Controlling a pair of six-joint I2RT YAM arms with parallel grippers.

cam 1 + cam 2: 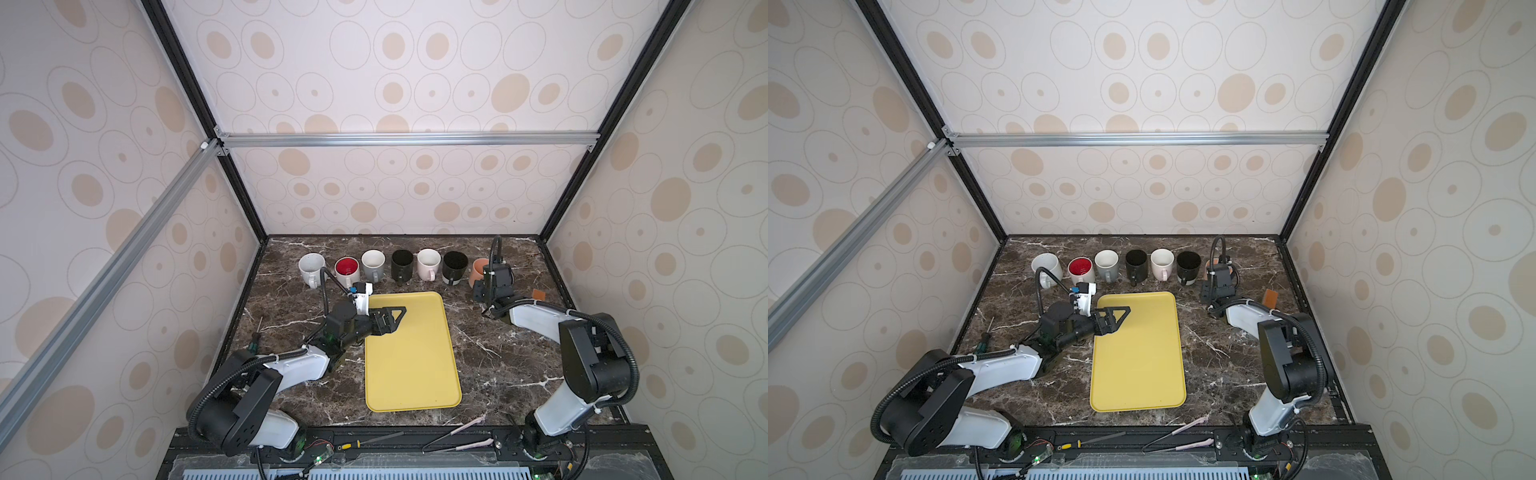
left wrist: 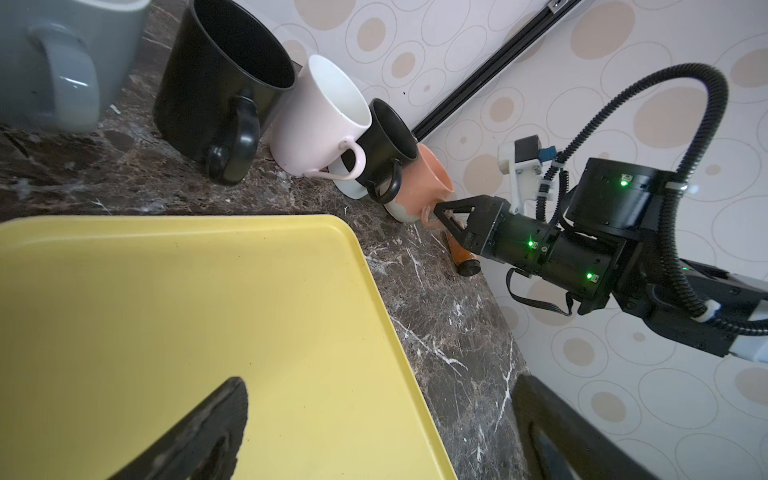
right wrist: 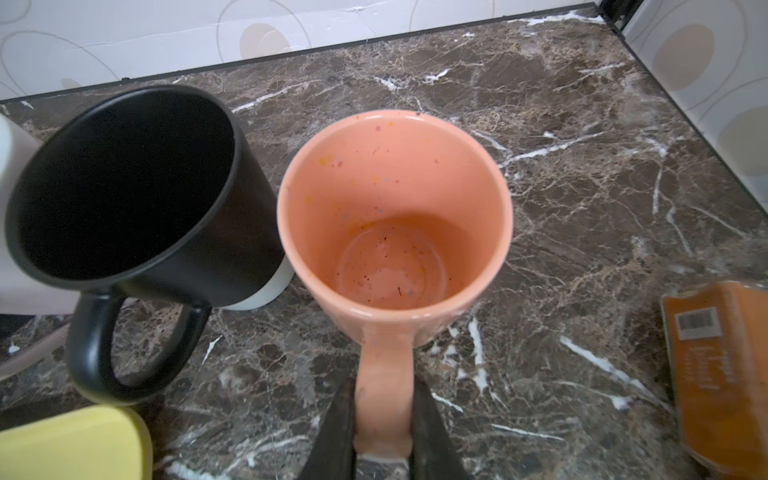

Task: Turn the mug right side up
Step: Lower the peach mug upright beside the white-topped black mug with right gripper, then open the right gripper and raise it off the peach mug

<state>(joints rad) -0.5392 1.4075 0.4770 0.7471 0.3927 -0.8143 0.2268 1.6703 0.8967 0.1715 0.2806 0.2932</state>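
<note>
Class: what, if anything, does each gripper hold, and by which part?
The right gripper grips the peach mug by its handle; the left gripper, open, holds nothing.

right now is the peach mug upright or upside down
Upright: the peach mug has its mouth up, empty inside showing in the right wrist view. The right tool grips its handle.

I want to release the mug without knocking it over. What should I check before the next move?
1. Peach ceramic mug opening faces up: ok.
2. Right hand shut on its handle: ok.
3. Mug base flat on the brown marble tabletop: cannot tell.
4. Gap to the neighbouring black mug with white base: cannot tell.
5. Left hand open over the yellow plastic tray, clear of the mugs: ok.
</note>
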